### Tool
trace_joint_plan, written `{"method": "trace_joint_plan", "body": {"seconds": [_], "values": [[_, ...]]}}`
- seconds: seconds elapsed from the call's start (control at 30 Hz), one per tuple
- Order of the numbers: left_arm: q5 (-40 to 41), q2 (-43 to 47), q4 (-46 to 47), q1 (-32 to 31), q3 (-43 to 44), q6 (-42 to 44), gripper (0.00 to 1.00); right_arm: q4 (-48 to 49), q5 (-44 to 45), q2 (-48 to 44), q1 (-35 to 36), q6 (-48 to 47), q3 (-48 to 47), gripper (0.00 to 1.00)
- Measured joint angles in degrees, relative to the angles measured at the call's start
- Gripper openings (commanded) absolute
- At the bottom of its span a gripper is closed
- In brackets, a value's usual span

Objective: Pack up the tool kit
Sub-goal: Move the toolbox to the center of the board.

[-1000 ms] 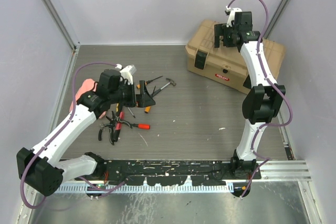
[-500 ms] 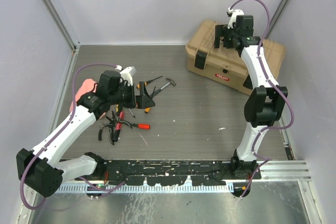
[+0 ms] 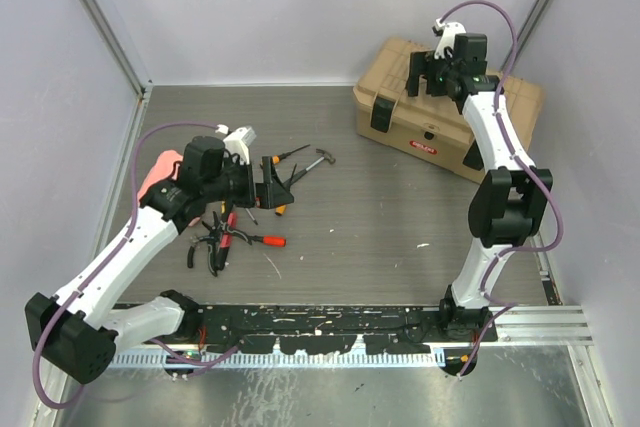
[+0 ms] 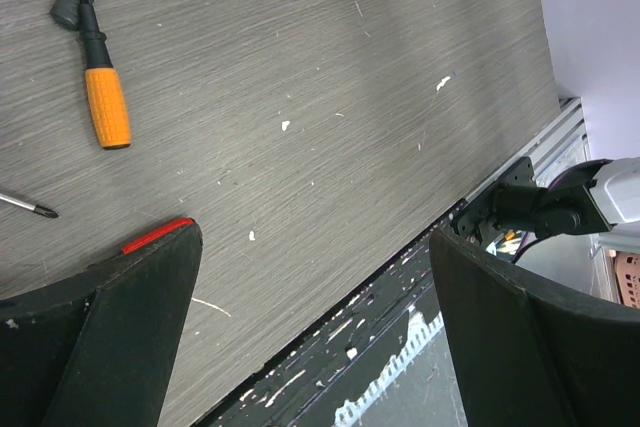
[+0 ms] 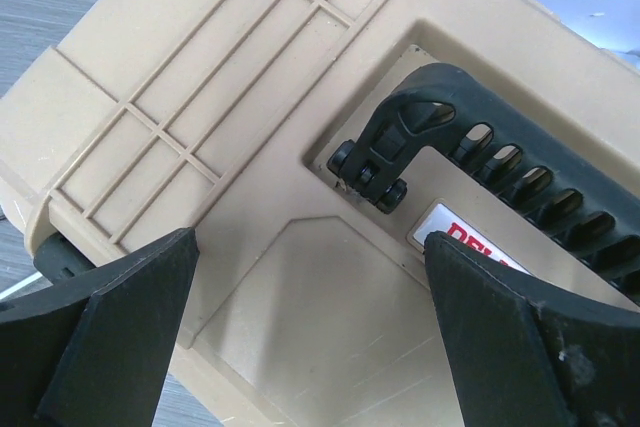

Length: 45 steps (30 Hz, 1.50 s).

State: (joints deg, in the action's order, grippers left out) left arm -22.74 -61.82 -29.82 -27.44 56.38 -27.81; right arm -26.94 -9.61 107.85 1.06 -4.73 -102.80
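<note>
1. We see the tan case at the far right of the desk, its lid down and its red label on the front wall.
2. The right gripper hangs just above the lid with its jaws spread wide and nothing between them. Its wrist view looks down on the ribbed lid and the black carry handle.
3. The left gripper hovers well above the loose tools left of centre, its jaws likewise spread and empty.
4. In the left wrist view an orange-handled screwdriver lies flat on the desk, apart from both fingers, and a bit of red handle shows at the edge of one finger.
5. The hammer, the red-handled screwdriver and the pliers lie scattered on the desk, well apart from the case.
6. A pink cloth lies near the left wall, partly hidden behind the left arm.
</note>
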Motion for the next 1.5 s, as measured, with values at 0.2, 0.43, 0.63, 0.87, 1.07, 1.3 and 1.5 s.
{"method": "trace_joint_plan", "body": {"seconds": [0.2,0.43,0.63,0.87,1.07,1.3,1.5], "values": [[0.0,0.1,0.0,0.0,-0.5,0.0,0.98,0.9,-2.8,-0.9,-0.6,-1.9,1.5,1.00],[-0.7,0.3,0.9,0.0,-1.5,-1.1,0.98,0.6,-5.2,-4.1,-0.1,-2.5,5.1,1.00],[-1.4,0.3,1.1,0.0,-1.8,-1.6,0.98,-1.8,-4.6,-6.8,3.0,-2.0,7.3,1.00],[-2.1,0.3,2.7,0.0,-2.1,-2.3,0.98,-0.6,-5.4,-9.9,4.5,-0.5,11.5,1.00],[-4.2,0.3,6.3,-0.2,-4.2,-4.8,0.98,1.6,-6.1,-12.3,4.9,0.1,15.0,1.00],[-4.0,-1.1,17.7,-6.2,-6.3,-10.4,0.98,6.5,-8.2,-17.9,5.6,3.1,22.8,0.98],[-1.8,-12.8,27.3,-15.1,-3.7,-13.5,0.98,9.9,-10.3,-23.1,7.3,7.5,29.0,0.98]]}}
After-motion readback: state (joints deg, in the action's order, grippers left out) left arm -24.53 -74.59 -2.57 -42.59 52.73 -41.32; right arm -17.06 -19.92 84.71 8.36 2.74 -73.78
